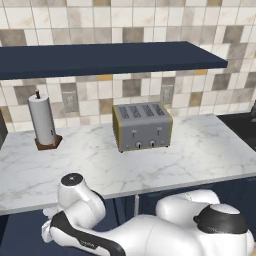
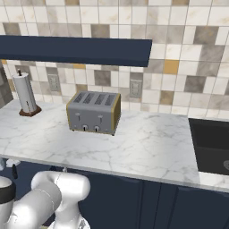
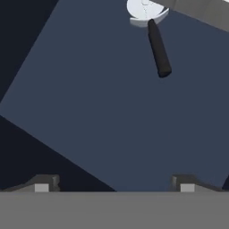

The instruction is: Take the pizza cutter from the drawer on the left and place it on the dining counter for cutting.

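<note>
Navy, smooth and flat, the inner floor of the drawer (image 3: 112, 112) spreads under the hand camera, a broad matte panel with a darker edge cutting across its lower left corner. On that floor lies the pizza cutter (image 3: 152, 31): a round, pale silver-white disc wheel at the far end of the drawer floor, partly under a grey edge at the top right, and a short black rod-shaped handle with a rounded tip pointing back toward the gripper (image 3: 114, 183). The cutter lies well apart from the fingertips (image 3: 42, 184); the 2 small dark tips stand wide apart, with nothing between them and nothing in their grasp.

From the base cameras, the landmark is a 4-slot toaster (image 1: 142, 126), a boxy brushed-grey metal body with brass-coloured sides and 2 round knobs, standing on the white grey-veined marble worktop (image 1: 200, 150). Left of the toaster stands an upright cylinder of paper towel (image 1: 42, 120) on a brown wooden base. Behind the toaster rises a backsplash (image 2: 179, 58) of square beige, grey and tan tiles, and above it a flat navy shelf (image 1: 110, 57). Right of the toaster a black sink (image 2: 212, 145) is set into the marble.
</note>
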Robot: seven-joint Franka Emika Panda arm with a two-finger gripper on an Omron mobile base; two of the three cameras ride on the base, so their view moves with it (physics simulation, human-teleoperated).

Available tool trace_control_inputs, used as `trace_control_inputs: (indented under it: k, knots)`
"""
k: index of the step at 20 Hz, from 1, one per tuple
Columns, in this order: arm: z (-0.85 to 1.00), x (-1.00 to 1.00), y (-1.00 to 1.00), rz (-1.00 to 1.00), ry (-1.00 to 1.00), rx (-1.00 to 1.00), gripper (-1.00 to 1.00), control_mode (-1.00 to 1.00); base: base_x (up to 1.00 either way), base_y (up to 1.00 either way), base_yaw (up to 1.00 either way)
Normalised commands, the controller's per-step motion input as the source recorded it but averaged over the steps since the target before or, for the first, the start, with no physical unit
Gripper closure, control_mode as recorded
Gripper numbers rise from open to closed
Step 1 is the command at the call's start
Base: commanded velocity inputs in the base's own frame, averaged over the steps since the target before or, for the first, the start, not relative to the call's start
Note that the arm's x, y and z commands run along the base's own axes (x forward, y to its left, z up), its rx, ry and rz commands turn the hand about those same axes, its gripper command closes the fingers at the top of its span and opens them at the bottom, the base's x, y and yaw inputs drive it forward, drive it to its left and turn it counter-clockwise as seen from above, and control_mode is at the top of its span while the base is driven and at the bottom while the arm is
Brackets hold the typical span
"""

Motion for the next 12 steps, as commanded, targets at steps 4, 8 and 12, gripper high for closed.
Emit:
trace_control_inputs:
  k: [4,8,12]
  knots:
    - [-0.30,0.15,0.12,-0.05,0.12,0.00,-1.00,-1.00,0.00,0.00,0.00]
    - [-0.27,0.04,0.14,-0.07,0.27,0.03,-1.00,-1.00,0.00,0.00,0.00]
    - [-0.35,-0.02,0.22,-0.02,0.20,0.01,-1.00,-1.00,0.00,0.00,0.00]
